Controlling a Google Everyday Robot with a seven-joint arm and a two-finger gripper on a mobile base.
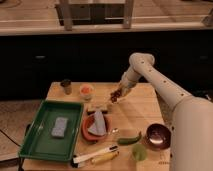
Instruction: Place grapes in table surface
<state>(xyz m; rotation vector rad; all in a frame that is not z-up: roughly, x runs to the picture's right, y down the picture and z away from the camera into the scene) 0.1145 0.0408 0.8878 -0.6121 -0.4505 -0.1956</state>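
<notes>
The grapes (115, 96), a small dark reddish-brown bunch, hang at the tip of my gripper (118, 93) over the far middle of the table surface (142, 112), a light tan wooden top. The gripper is shut on the grapes and holds them just above the wood, right of a small orange-filled bowl (86, 91). The white arm reaches in from the right.
A green tray (37, 145) with a grey sponge (60, 127) lies at front left. A red plate (89, 131), a green pepper (129, 139), a maroon bowl (158, 135), a green cup (139, 151) and a white-handled tool (92, 155) lie in front. A dark cup (65, 86) stands far left.
</notes>
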